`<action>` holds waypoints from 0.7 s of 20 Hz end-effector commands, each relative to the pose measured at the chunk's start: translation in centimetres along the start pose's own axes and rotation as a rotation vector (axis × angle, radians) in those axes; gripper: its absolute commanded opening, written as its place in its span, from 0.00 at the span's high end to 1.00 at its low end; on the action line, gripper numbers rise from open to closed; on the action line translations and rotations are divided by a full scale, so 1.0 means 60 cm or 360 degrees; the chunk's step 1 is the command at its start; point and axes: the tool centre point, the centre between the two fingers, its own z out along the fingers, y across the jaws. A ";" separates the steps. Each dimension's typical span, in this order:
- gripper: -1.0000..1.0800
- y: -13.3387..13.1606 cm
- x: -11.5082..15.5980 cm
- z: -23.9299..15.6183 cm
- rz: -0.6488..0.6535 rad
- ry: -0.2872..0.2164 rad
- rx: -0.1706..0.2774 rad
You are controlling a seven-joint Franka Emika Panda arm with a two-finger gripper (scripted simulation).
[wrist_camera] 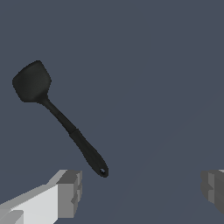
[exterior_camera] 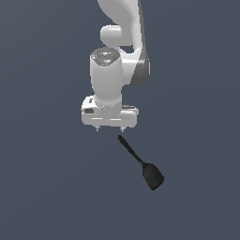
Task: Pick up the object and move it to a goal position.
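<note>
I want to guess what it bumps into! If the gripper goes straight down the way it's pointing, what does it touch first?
Probably just the bare floor. The open gripper has nothing between its fingers; the spatula lies off to one side, its handle tip close by. Depth is hard to judge.

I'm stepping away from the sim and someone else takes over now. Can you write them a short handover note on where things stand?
Gripper: open, holding nothing; the wrist view shows its fingers spread wide.
Spatula: lying flat on the dark surface, apart from the gripper. Its handle end points toward the gripper; its blade is farther off, toward the exterior view's right.
Done: nothing gripped yet.
Left: line up over the handle, descend, close, lift, carry to the goal. No goal marker shows in either view.
</note>
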 end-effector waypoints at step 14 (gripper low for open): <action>0.04 0.002 0.004 0.009 0.0016 0.0006 -0.0029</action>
